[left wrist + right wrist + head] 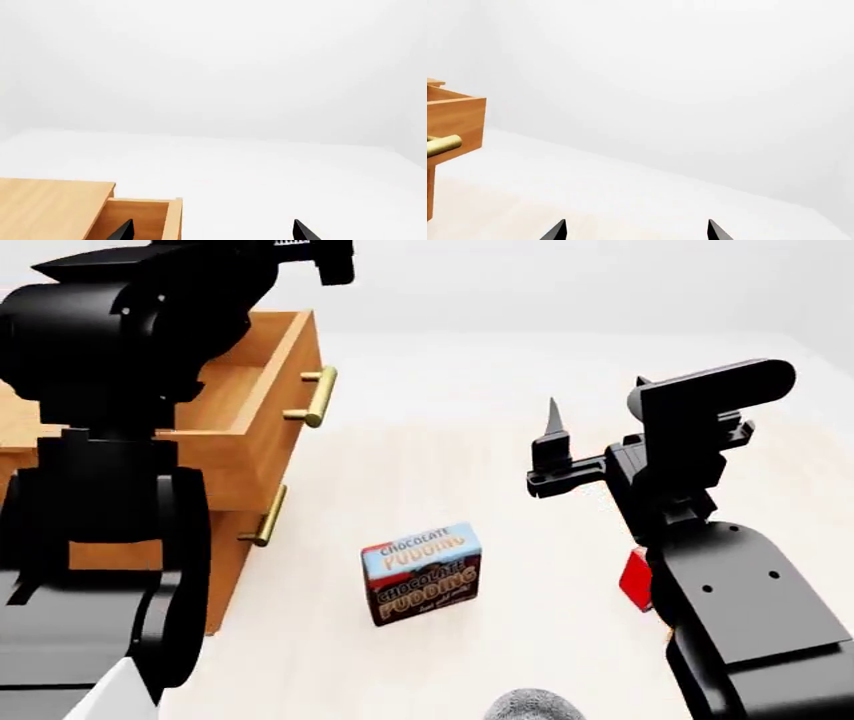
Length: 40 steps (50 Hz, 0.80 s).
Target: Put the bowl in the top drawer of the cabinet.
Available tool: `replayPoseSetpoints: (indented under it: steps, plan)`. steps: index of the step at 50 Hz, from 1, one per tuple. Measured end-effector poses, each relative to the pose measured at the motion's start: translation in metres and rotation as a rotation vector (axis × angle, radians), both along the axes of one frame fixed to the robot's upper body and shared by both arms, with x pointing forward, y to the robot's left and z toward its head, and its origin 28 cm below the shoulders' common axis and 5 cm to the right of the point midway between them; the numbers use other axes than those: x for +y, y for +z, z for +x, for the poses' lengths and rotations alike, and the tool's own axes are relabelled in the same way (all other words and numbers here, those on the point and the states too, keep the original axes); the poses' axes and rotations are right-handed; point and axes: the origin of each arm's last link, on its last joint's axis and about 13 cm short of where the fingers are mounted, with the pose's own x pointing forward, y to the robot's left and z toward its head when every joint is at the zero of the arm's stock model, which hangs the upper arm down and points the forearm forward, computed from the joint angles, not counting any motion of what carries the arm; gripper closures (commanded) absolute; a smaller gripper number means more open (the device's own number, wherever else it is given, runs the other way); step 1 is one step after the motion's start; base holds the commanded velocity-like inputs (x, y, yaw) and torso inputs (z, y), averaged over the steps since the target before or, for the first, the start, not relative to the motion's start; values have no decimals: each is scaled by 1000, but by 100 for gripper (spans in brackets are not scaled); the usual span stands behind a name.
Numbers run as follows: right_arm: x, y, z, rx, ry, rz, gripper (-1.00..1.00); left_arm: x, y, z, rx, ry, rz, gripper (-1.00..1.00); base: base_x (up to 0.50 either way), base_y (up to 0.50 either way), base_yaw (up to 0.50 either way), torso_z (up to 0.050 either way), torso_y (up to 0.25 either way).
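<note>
Only the grey speckled rim of the bowl (pixel 533 706) shows, at the bottom edge of the head view on the pale floor. The cabinet (pixel 40 435) stands at the left, largely hidden behind my left arm. Its top drawer (pixel 260 390) is pulled out, with its brass handle (pixel 318 395) facing right. My left gripper (pixel 213 232) is open and hovers above the drawer's far corner (pixel 143 217) with nothing between its fingers. My right gripper (pixel 636 231) is open and empty, raised right of the cabinet and pointing away from the bowl.
A chocolate pudding box (pixel 420 573) stands on the floor between the cabinet and the bowl. The lower drawer is shut, and its brass handle (pixel 271 515) shows. A small red object (pixel 635 578) peeks out behind my right arm.
</note>
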Motion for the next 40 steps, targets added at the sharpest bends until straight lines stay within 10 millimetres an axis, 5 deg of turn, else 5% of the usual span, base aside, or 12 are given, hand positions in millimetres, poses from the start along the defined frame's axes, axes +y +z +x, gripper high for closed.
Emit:
replayPoseSetpoints:
  steps: [16, 40]
  plan:
    - [0, -2, -3, -4, 4, -12, -100, 1, -8, 15, 75, 22, 12, -100, 500, 136, 0, 0, 1]
    - [-1, -5, -8, 4, -9, -4, -100, 0, -36, 22, 237, 15, -44, -100, 0, 0, 0, 0, 0]
